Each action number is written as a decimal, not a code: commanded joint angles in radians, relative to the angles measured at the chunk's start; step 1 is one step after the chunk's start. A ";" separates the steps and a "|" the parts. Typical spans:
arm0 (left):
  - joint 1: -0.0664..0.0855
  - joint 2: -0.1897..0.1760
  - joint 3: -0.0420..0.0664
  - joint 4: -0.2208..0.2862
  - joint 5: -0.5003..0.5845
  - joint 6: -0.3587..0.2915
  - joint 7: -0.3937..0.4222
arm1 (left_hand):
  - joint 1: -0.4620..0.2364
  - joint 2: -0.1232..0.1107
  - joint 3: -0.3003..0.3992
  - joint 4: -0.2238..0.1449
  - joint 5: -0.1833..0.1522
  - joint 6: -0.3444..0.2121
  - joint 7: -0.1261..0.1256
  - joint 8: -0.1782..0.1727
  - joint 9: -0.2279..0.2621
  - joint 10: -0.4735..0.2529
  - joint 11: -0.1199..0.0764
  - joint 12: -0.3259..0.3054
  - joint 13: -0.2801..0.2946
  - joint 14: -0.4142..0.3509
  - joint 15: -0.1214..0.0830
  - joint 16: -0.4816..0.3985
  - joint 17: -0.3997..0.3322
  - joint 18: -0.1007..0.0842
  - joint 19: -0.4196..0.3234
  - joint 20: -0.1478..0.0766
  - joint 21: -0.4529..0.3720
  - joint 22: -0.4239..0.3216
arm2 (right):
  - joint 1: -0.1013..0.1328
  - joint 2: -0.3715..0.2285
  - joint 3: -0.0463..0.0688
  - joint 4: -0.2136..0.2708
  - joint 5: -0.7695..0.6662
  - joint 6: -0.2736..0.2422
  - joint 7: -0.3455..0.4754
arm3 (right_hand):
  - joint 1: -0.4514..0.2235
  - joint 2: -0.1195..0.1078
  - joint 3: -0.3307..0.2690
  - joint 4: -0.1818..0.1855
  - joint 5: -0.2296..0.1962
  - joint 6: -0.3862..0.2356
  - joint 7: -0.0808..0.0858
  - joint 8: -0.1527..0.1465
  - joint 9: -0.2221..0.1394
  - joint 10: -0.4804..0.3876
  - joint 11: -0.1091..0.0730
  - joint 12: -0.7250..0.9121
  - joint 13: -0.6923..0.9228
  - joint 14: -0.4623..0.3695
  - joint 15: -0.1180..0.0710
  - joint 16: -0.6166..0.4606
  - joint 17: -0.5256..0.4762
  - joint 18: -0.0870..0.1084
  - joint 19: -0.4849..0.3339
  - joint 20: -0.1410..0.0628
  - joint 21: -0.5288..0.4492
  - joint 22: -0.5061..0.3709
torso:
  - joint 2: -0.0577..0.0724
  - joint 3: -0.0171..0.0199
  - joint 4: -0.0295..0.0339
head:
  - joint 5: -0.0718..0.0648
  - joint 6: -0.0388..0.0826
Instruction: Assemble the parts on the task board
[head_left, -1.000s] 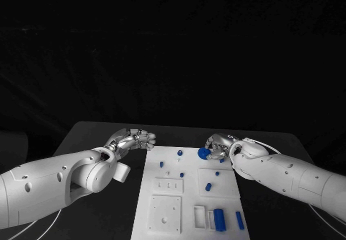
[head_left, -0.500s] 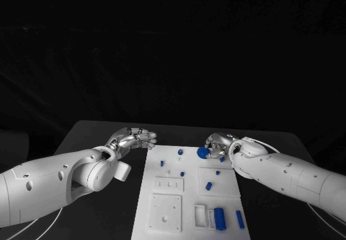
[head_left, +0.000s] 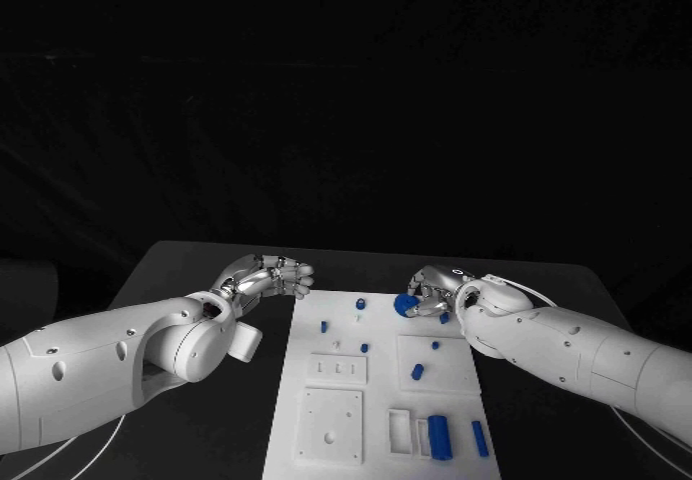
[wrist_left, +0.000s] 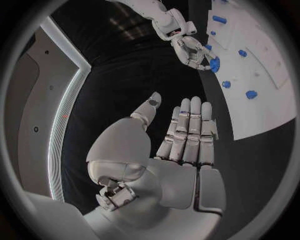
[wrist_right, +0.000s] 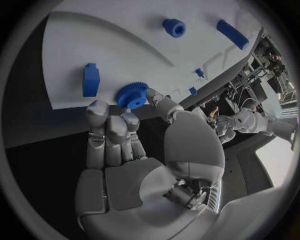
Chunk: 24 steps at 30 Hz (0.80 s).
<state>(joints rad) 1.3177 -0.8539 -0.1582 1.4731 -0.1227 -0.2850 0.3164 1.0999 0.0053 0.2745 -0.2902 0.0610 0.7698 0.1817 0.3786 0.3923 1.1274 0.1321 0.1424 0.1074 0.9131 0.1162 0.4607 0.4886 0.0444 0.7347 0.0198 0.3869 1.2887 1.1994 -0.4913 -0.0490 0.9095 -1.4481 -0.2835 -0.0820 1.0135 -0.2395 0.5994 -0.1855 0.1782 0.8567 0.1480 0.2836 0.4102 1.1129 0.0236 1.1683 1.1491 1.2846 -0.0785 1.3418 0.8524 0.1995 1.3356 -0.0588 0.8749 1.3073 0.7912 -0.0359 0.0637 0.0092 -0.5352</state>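
Nearest, on the near end of the task board (head_left: 325, 440), a thick blue cylinder (head_left: 438, 438) and a slim blue bar (head_left: 479, 438) are lying side by side beside a recessed white block. Further up the board, small blue pegs (head_left: 417, 372) are sitting scattered, well apart from one another.

At the board's far right corner, the right robot hand (head_left: 430, 292) is pinching a blue gear (wrist_right: 132, 95) between thumb and fingertips, holding it just over the board's edge. Near the gear, a blue block (wrist_right: 91, 79) is lying flat on the board.

Off the board's far left corner, the left robot hand (head_left: 274, 277) is hovering over the bench (head_left: 188, 265) holding nothing, fingers extended side by side, thumb apart.

Judgement: the gear looks like light, rigid plastic; its toothed rim is giving the fingers purchase, so a rim pinch seems right, leaving the centre bore free for seating. Small and light, it could tip or slip if the pinch loosens.
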 joint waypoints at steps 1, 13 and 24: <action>0.001 0.001 0.001 0.003 0.001 0.013 0.010 | -0.008 -0.002 0.003 0.002 0.003 0.001 0.006 -0.006 -0.001 0.006 0.002 -0.004 -0.002 0.005 0.005 -0.005 0.001 0.020 -0.006 0.001 0.002 0.000 | -0.003 0.002 -0.002 0.001 -0.007 0.002 -0.010 | -0.012 0.001 -0.009 0.001 0.007 -0.002 0.004 -0.005 0.001 -0.021 0.014 0.005 -0.002 -0.002 0.006 -0.004 0.003 0.062 -0.006 -0.002 0.008 0.022 | 0.000 0.0000 0.0001 | 0.000 0.001; 0.001 -0.001 0.001 0.004 0.001 0.011 0.011 | -0.006 -0.002 0.004 0.002 0.003 0.002 0.006 -0.006 -0.001 0.007 0.002 -0.004 -0.002 0.006 0.005 -0.006 0.002 0.021 -0.006 0.001 0.002 0.000 | -0.003 0.011 -0.002 -0.004 -0.037 0.013 -0.028 | 0.032 0.029 0.034 -0.005 -0.050 0.031 -0.009 0.014 0.011 -0.017 0.003 0.013 -0.012 0.001 -0.005 -0.008 0.014 0.062 -0.008 -0.006 0.014 0.020 | 0.000 0.0005 0.0005 | -0.002 0.002; 0.001 -0.003 0.001 0.009 0.001 0.012 0.010 | -0.005 -0.002 0.004 0.002 0.003 0.002 0.006 -0.006 -0.001 0.008 0.002 -0.005 -0.001 0.006 0.005 -0.006 0.002 0.021 -0.006 0.001 0.003 0.000 | -0.012 0.019 -0.002 -0.010 -0.093 0.011 -0.045 | 0.052 0.031 0.084 -0.011 -0.091 0.078 -0.024 0.036 0.022 -0.008 -0.012 0.019 -0.023 0.006 -0.019 -0.013 0.026 0.062 -0.007 -0.001 0.026 0.021 | 0.001 0.0003 0.0017 | -0.002 -0.001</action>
<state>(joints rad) 1.3177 -0.8566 -0.1582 1.4791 -0.1227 -0.2850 0.3171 1.0999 0.0053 0.2744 -0.2902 0.0610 0.7698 0.1817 0.3786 0.3925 1.1274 0.1320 0.1424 0.1074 0.9151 0.1181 0.4607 0.4894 0.0443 0.7347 0.0198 0.3869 1.2887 1.1971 -0.4737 -0.0469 0.9024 -1.4969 -0.2954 -0.1113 1.0594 -0.2081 0.6801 -0.1971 0.0887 0.8942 0.1070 0.3166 0.4329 1.1048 0.0173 1.1815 1.1263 1.2910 -0.0924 1.3314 0.8780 0.1982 1.3249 -0.0592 0.8967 1.3081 0.7916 -0.0351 0.0645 0.0070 -0.5333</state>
